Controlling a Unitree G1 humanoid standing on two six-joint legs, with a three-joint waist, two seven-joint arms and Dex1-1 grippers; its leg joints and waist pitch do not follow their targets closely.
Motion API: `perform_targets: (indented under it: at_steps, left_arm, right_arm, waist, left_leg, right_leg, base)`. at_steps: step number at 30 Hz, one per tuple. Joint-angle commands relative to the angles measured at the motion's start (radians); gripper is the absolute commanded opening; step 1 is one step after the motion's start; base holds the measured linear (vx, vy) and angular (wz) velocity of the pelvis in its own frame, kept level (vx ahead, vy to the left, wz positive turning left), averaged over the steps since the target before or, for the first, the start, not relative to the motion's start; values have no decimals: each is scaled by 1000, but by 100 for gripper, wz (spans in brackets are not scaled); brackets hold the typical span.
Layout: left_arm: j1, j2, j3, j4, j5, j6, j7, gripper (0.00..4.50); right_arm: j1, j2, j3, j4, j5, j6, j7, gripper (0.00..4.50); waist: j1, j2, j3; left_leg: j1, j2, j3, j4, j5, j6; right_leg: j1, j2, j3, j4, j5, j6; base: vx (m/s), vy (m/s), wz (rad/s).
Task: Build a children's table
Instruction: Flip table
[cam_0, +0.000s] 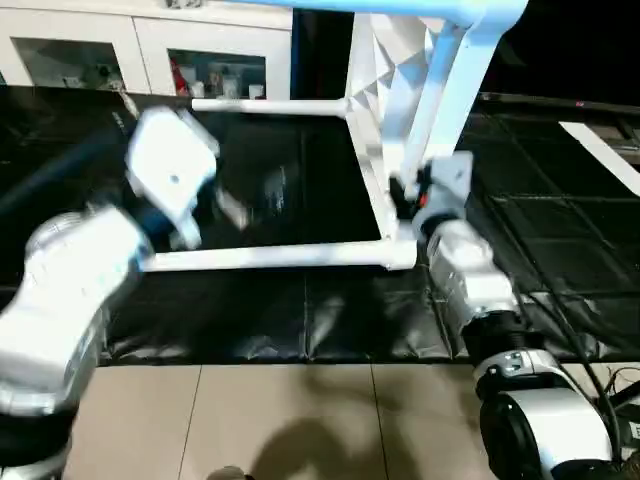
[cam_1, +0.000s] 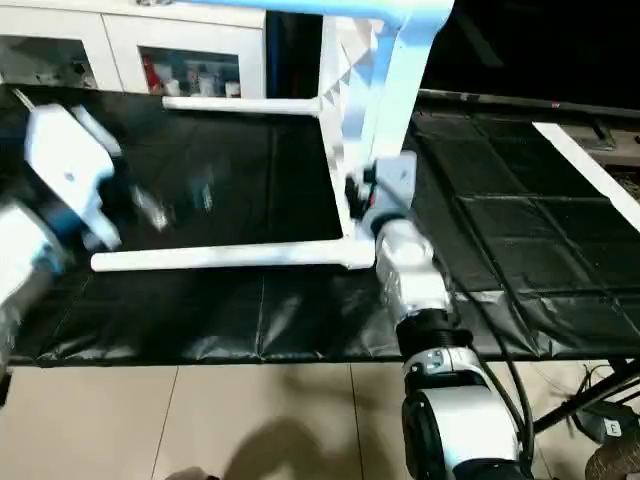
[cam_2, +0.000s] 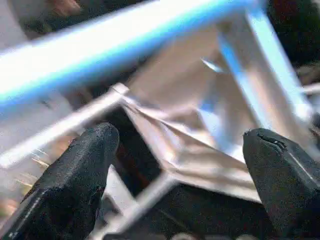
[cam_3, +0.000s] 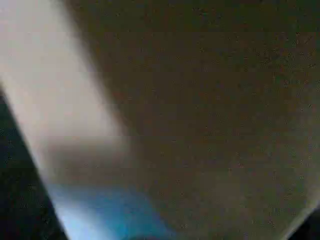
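Left gripper (cam_2: 177, 150) jaws spread wide; right arm (cam_0: 470, 280) reaches forward.

It looks like an indoor demo or lab room: a black mat (cam_0: 250, 320) is spread over a work table on a beige tiled floor (cam_0: 300, 420), a white cabinet (cam_0: 150, 50) with glass doors lines the back wall, and cables (cam_1: 590, 400) trail on the right.

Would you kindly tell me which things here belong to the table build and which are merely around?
Belongs to the job:
- tabletop, tipped on its edge
- fitted legs
- left pincer, open
- right arm

Just around:
- glass-door cabinet
- black mat
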Motion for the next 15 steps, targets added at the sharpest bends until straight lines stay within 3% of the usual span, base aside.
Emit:
perform_targets:
  at_steps: [1,2,6,13,15]
  left_arm:
    - [-17,15,4,5,33,-29,12,450]
    - [-42,34,6,11,83,-75,30,450]
    - [-82,75,12,28,204,-229,57,450]
    - [-112,162,-1,78,387,-312,126,450]
    - [-131,211,-22,176,439,-323,117,450]
  right_arm:
    - [-18,-6,-11,13,12,-19,14,327]
    - [-27,-5,-13,32,16,-28,27,327]
    - [-52,1,-24,81,30,-49,62,290]
    - [-65,2,-26,110,33,-69,81,238]
    - [-72,3,-26,122,32,-78,84,217]
  waist:
    - [0,13,-72]
    - [0,8,-71]
    - [1,11,-69]
    - [2,7,-69]
    - [2,10,-67]
  left_leg:
    - [24,13,-9,-68,-231,-78]
    - [22,13,-9,-68,-231,-74]
    - [23,16,-12,-70,-254,-77]
    - [24,17,-11,-70,-264,-75]
    - [26,14,-12,-71,-283,-77]
  right_leg:
    - [37,-35,33,-56,-150,-143]
    - [37,-35,33,-58,-159,-140]
    - [34,-39,33,-59,-194,-139]
    - [29,-40,33,-59,-210,-142]
    - [24,-38,33,-63,-242,-142]
  base:
    - [0,0,0]
    - [0,0,0]
    - [0,0,0]
    - [0,0,0]
    - [0,0,0]
